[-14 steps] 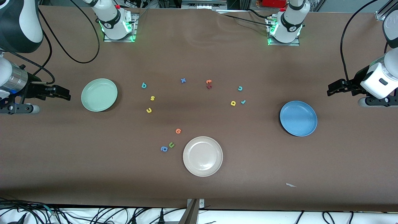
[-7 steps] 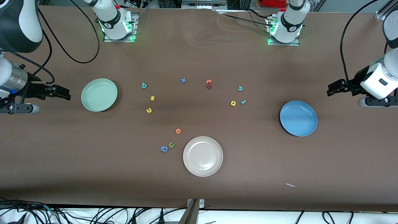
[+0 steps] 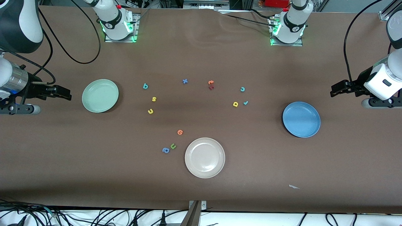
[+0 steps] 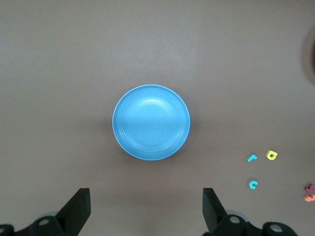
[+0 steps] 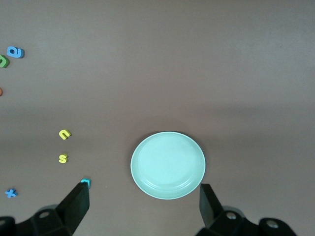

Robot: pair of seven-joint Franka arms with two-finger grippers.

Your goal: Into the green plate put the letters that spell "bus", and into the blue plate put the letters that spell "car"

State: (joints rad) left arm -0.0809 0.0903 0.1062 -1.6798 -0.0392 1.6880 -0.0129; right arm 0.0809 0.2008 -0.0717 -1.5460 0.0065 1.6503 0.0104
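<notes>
The green plate point(image 3: 100, 95) lies toward the right arm's end, the blue plate point(image 3: 301, 119) toward the left arm's end; both hold nothing. Beside the green plate lie the teal b point(image 3: 145, 86), yellow s point(image 3: 154, 99) and yellow u point(image 3: 150, 111). The teal c point(image 3: 242, 89), yellow a point(image 3: 235, 104) and teal r point(image 3: 246, 102) lie nearer the blue plate. My right gripper point(image 3: 67, 95) hangs open and empty over bare table beside the green plate point(image 5: 168, 165). My left gripper point(image 3: 333, 91) hangs open and empty beside the blue plate point(image 4: 151, 123).
A cream-white plate point(image 3: 204, 157) sits mid-table, nearest the front camera. Beside it lie a green u point(image 3: 173, 146), a blue a point(image 3: 165, 150) and an orange letter point(image 3: 180, 132). A blue x point(image 3: 185, 81) and an orange t point(image 3: 211, 82) lie toward the bases.
</notes>
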